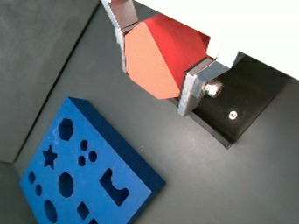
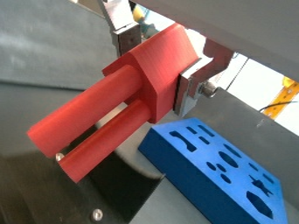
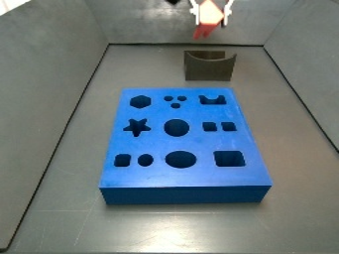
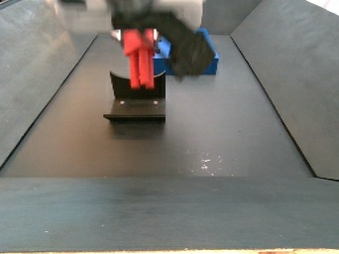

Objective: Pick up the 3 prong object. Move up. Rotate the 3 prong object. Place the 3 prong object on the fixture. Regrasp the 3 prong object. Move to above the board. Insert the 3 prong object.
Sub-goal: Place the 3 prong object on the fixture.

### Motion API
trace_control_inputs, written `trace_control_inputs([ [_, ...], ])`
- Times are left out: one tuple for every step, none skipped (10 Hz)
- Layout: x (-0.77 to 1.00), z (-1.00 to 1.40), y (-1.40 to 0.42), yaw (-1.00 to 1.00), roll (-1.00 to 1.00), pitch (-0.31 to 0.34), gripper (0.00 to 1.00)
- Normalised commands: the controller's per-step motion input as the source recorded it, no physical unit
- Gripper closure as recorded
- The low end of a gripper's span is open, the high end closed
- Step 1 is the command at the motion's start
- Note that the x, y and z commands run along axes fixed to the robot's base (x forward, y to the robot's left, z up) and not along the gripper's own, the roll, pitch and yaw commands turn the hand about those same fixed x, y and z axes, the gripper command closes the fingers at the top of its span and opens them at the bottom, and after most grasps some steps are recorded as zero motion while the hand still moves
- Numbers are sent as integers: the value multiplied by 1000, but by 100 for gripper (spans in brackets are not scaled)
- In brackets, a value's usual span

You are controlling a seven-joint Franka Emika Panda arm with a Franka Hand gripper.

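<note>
So the end effector (image 1: 156, 61) is up in the air right over the fixture (image 3: 208, 65), at the far end of the dark floor, and it's clamped on the 3 prong object (image 2: 122, 96). In both wrist views the silver fingers (image 1: 191, 88) are pressed against opposite sides of the red-orange block, so it's a firm pinch, nothing loose. In a side view the piece hangs with its prongs (image 4: 137, 62) pointing down toward the fixture (image 4: 135, 104), tips near its upright wall; can't tell if they're actually touching it. In another side view you only catch the bottom of the end effector (image 3: 211, 14) and most of the red piece near the top edge, directly above the fixture's notch. Count-wise: one red piece, one fixture, one board (image 3: 183, 145). I can only make out two prongs clearly in a wrist view, the third is hidden. The board lies flat on the floor nearer the camera than the fixture, well apart from the end effector, with thirteen dark cut-outs that I can count, including a star (image 3: 135, 126), circles and squares.
</note>
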Motion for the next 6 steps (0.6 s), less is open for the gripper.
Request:
trace_control_inputs([
  [192, -1000, 144, -220, -466, 127, 100],
  [196, -1000, 140, -219, -311, 90, 100],
  [198, -1000, 136, -207, -210, 34, 100],
  [173, -863, 123, -188, -184, 6, 100],
  [153, -731, 108, -171, -178, -8, 100],
  [109, -631, 156, -144, -126, -37, 100],
])
